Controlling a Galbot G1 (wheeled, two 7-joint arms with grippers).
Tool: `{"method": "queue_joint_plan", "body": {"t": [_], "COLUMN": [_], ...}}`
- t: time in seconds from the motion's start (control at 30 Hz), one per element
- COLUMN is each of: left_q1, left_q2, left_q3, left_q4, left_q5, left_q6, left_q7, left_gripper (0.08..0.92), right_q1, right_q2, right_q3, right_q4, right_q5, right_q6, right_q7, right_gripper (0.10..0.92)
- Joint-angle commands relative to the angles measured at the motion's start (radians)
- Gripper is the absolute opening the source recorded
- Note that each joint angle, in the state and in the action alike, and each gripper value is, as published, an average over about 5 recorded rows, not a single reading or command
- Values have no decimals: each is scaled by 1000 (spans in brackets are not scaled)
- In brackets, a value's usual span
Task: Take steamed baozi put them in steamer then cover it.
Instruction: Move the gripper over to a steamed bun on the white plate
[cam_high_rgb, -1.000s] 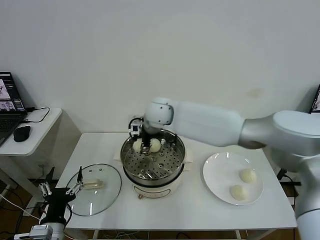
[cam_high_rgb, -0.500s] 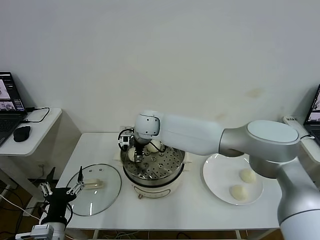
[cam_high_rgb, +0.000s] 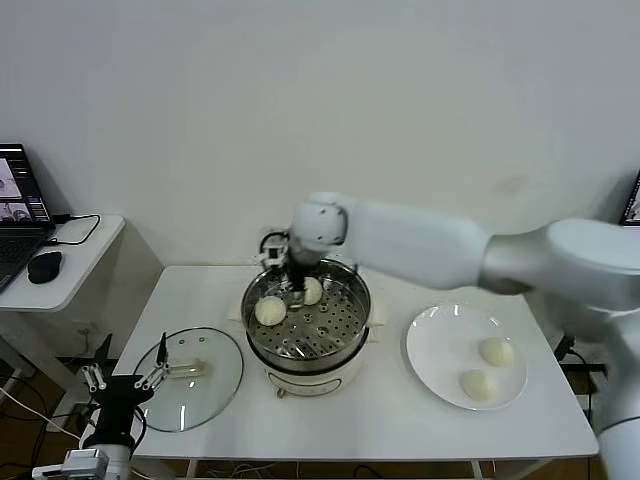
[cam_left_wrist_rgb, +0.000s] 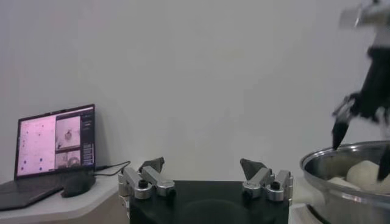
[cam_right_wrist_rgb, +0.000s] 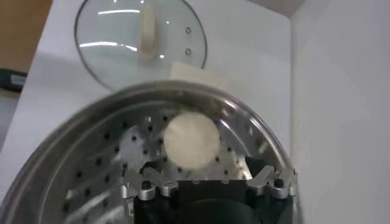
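1. Steel steamer (cam_high_rgb: 306, 330) sits mid-worktop (cam_high_rgb: 390, 420) w/ two buns (cam_high_rgb: 270, 310) on its holed tray, toward the back-left side.
2. Right gripper (cam_high_rgb: 297, 285) hangs over the steamer's back rim, jaws spread, nothing pinched; one bun lies just below it in the wrist view.
3. Two more buns on the white plate (cam_high_rgb: 430, 345), right of the steamer.
4. Glass lid (cam_high_rgb: 190, 378) lies flat, left of the steamer.
5. Left gripper (cam_high_rgb: 120, 383) idle by the worktop's front-left corner, jaws spread, empty.

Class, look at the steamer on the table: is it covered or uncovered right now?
Uncovered. The steamer shows its perforated tray with two baozi inside, while the glass lid lies flat on the table beside it.
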Motion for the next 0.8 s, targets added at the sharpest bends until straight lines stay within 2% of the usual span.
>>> {"method": "queue_joint_plan", "body": {"t": [0.03,0.2,0.4,0.63,0.8], "left_q1": [0,2,11,14,17], "left_q2": [9,15,14,3,-4], "left_q3": [9,15,22,39,50], "left_q4": [-3,-13,-15,-7,-3], "left_q5": [2,5,13,37,54], "left_q6": [1,2,5,9,13], "left_q7": [1,2,6,9,12], "left_gripper": [823,823,823,823,823], "right_q1": [151,71,-204,-654,-837], "right_q2": [-494,-697,-826,-889,-880], "right_q3": [-57,-56,103,433,581], "right_q4": [292,331,322,301,286], "right_q5": [-126,-262,-427,-565,-599], "right_q6": [153,289,365,403,415], "right_q7": [-186,-232,-229,-198,-178], "right_gripper": [823,823,823,822,823]}}
